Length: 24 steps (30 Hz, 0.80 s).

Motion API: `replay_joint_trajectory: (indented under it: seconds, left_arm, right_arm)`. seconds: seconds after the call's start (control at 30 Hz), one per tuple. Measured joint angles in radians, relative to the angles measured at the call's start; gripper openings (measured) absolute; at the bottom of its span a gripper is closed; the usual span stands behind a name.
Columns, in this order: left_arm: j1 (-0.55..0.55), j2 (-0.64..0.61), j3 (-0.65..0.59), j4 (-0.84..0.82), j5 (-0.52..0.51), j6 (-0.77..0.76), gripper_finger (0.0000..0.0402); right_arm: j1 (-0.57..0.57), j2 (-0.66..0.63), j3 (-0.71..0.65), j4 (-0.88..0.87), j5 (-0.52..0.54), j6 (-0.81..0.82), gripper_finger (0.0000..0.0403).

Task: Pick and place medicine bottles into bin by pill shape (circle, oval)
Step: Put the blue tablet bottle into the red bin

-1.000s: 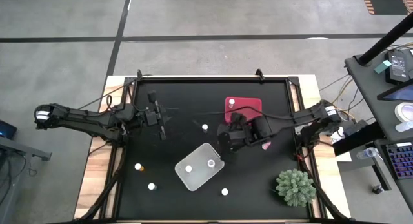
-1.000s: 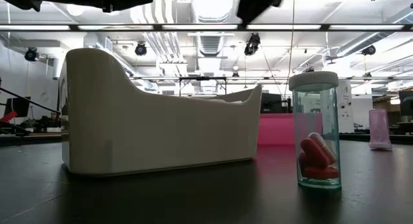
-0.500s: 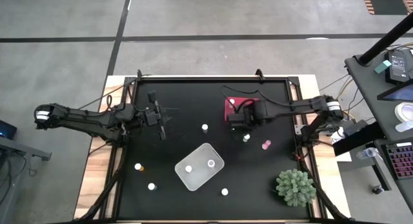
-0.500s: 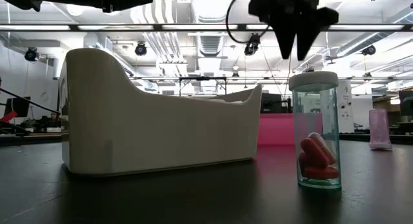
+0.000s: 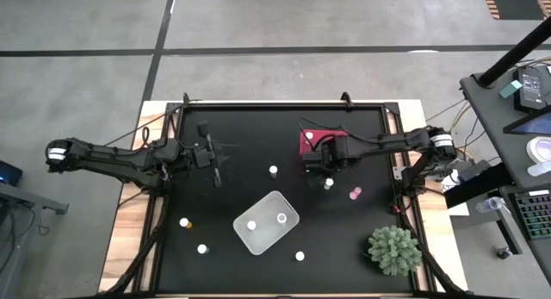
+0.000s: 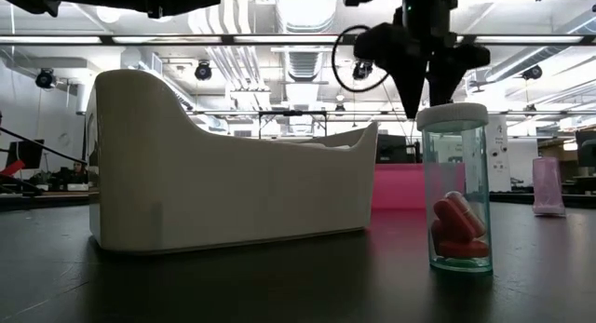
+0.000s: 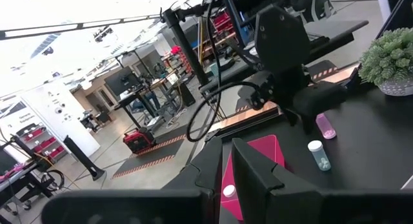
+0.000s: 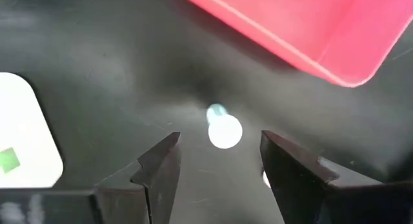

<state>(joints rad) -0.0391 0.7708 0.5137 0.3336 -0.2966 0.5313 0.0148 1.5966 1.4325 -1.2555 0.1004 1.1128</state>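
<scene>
Reaching right arm: stretched across the desk (image 5: pixel 224 239) by the red bin (image 5: pixel 312 140).
Right pincer (image 8: pixel 219 161): spread wide, empty, straddling the teal bottle (image 8: pixel 224 129) from above.
Left pincer (image 5: pixel 216 171): closed, empty, parked.

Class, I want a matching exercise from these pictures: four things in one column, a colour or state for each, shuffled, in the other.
Things:
1. left gripper
2. right gripper
3. tray beside the right gripper
4. tray holding two bottles

Colours or states:
A. white
B. open
C. shut
D. pink

Pairs: 1-C, 2-B, 3-D, 4-A
</scene>
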Motion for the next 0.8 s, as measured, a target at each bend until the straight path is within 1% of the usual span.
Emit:
replay_joint_trajectory:
  seconds: [0.3,0.47,0.8]
  left_arm:
    - [0.000,-0.001,0.000,0.002,0.000,0.000,0.0017]
    - [0.000,-0.001,0.000,0.002,0.000,0.000,0.0017]
    - [0.000,-0.001,0.000,0.002,0.000,0.000,0.0017]
  right_arm:
    - [-0.028,-0.005,-0.093,0.045,-0.083,0.032,0.0203]
    - [-0.047,-0.005,-0.143,0.109,-0.128,0.032,0.0203]
    - [-0.062,-0.005,-0.223,0.180,-0.135,0.032,0.0203]
